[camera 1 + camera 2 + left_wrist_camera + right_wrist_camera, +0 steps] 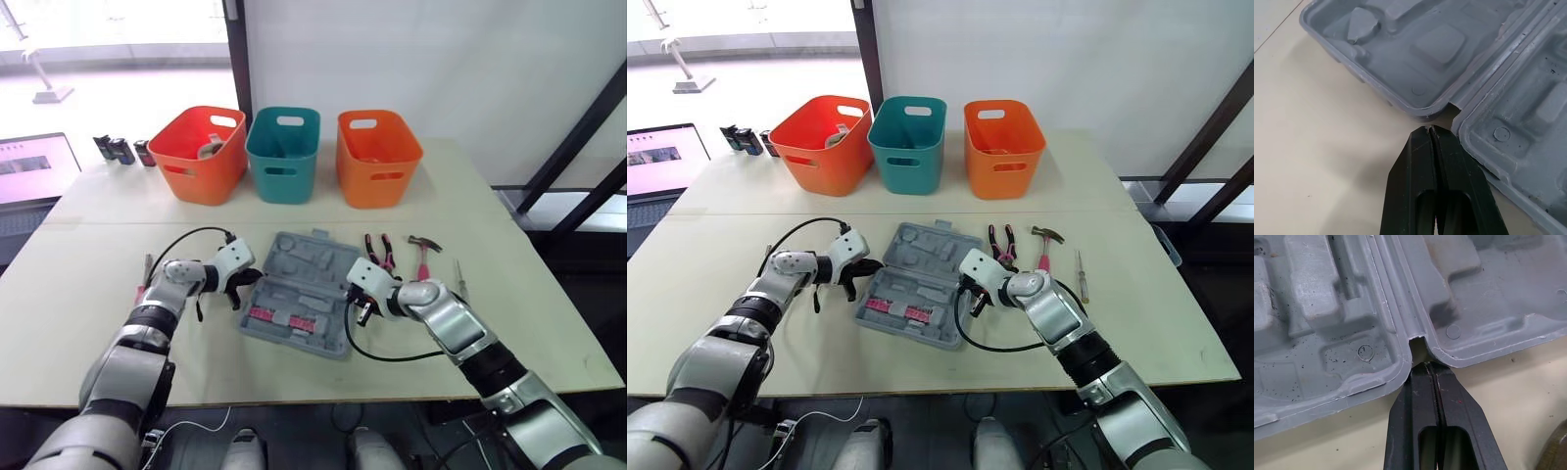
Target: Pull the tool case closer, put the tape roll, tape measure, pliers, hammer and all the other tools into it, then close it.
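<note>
Tool case (299, 294) open between left gripper (1429, 129) and right gripper (1426, 364), both pressed together.

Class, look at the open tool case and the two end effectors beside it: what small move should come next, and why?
Probably draw both arms back together, dragging the tool case toward the robot. The left end effector and right end effector are shut, tips by the hinge notches on opposite sides of the open case, while the pliers and hammer lie outside it.

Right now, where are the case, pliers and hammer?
case (294, 257): left eye view, bare far half.
pliers (380, 258): left eye view, near the pivot.
hammer (425, 241): left eye view, head.
</note>
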Motion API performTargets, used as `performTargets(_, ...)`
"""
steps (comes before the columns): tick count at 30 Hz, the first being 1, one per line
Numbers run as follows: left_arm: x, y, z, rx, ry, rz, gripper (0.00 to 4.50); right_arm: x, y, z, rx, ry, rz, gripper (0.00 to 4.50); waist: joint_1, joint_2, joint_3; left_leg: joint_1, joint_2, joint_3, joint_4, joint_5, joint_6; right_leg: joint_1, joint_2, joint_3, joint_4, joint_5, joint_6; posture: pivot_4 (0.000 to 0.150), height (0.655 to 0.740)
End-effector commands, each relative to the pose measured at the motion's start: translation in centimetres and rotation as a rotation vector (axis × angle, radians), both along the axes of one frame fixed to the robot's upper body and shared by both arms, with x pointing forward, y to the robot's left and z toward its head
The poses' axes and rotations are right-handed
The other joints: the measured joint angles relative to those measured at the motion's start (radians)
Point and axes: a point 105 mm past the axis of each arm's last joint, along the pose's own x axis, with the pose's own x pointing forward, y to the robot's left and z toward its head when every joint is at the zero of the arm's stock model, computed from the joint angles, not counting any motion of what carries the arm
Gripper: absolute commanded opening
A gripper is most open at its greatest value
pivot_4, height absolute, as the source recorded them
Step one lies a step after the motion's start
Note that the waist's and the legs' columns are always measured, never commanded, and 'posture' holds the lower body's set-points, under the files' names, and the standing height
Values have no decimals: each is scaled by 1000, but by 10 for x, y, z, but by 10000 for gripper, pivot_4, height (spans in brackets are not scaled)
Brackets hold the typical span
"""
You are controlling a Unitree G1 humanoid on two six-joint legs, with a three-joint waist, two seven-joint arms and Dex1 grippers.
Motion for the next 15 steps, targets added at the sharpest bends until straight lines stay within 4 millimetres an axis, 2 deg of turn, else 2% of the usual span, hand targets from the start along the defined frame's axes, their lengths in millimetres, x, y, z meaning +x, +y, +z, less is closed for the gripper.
performTargets(1, -34, -8, -35, 9, 130, -98, 745, -17, 27, 18, 39, -34, 144, 0, -7, 0, 0, 0, 0, 0, 0, 0, 0, 0, 0, 0, 1, 0, 0, 1500, 7400)
performTargets(4, -51, -7, -38, -36, 155, -103, 745, -33, 30, 18, 34, -18, 197, 0, -8, 1, 0, 3, 0, 0, -1, 0, 0, 0, 0, 0, 6, -2, 2, 1500, 7400)
performTargets(10, -104, 5, -37, -76, 214, -53, 745, -58, 25, 8, 12, 17, 201, 0, -11, 1, 0, 11, 1, 0, -3, -1, 0, 4, 0, 0, 12, -8, -2, 1500, 7400)
performTargets(13, -124, 6, -35, -83, 241, -31, 745, -64, 22, 2, 0, 29, 193, 0, -11, 1, 0, 12, 1, 1, -3, -1, 0, 4, 0, 1, 12, -11, -6, 1500, 7400)
performTargets(15, -131, 2, -30, -103, 240, -16, 745, -66, 14, -2, -14, 42, 171, 0, -10, 1, 0, 12, 1, 1, -2, -1, 0, 4, 0, 1, 11, -12, -9, 1500, 7400)
